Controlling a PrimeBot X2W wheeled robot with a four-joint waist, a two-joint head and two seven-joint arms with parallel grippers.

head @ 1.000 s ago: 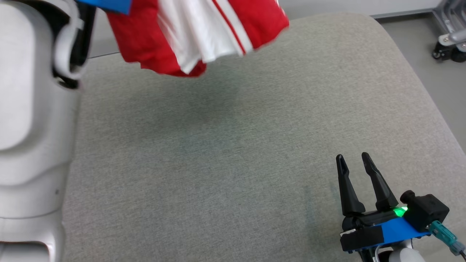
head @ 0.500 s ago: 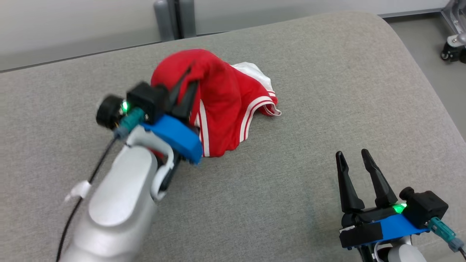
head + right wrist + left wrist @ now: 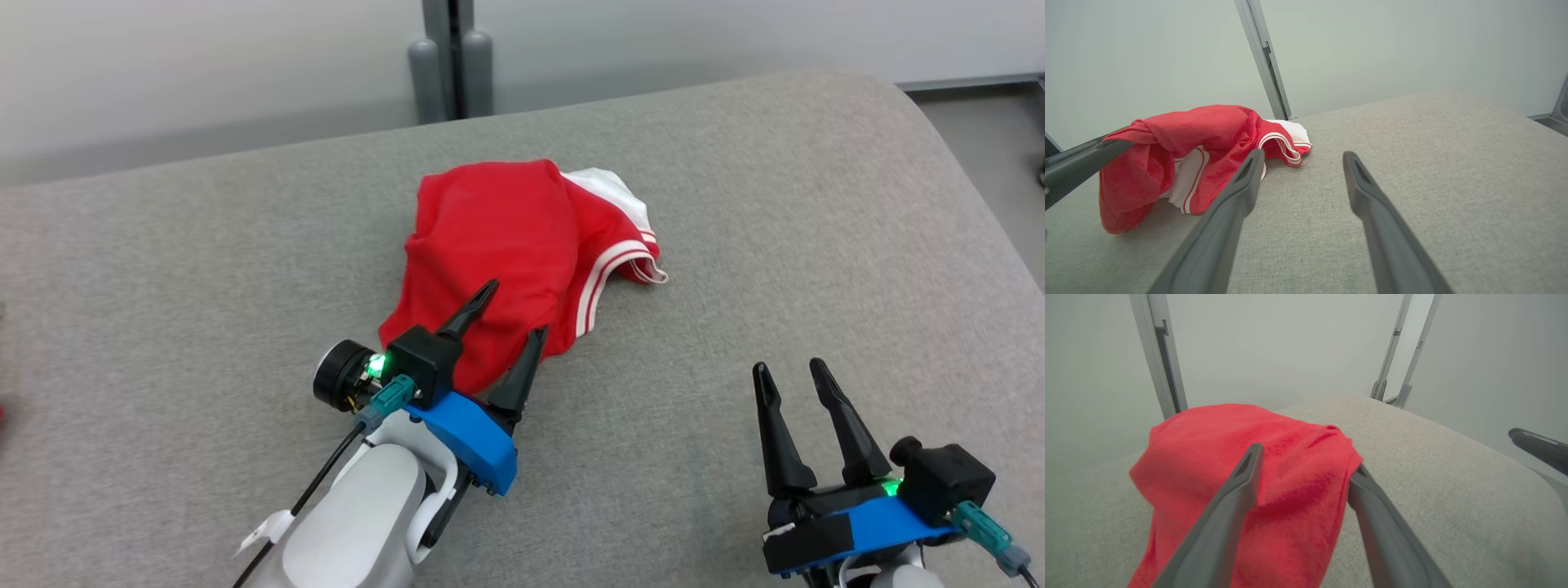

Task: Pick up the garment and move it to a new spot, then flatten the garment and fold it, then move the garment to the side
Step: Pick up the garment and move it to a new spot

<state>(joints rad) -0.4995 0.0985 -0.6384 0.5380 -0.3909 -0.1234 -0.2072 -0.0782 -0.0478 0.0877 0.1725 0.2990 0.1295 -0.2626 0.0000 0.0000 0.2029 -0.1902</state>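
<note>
Garment (image 3: pixel 506 237) is lying bunched mid-cushion (image 3: pixel 735 204), toward the far edge. Left tool (image 3: pixel 517 307) is gaping wide, straddling its near fold and gripping nothing, so probably placed and flattening next. Right tool (image 3: pixel 789 366) is idling open and empty at the near-right corner.

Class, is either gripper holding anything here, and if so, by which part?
Nothing is held. The left gripper is open, its fingers astride the near edge of the red garment; the right gripper is open and apart from it.
</note>
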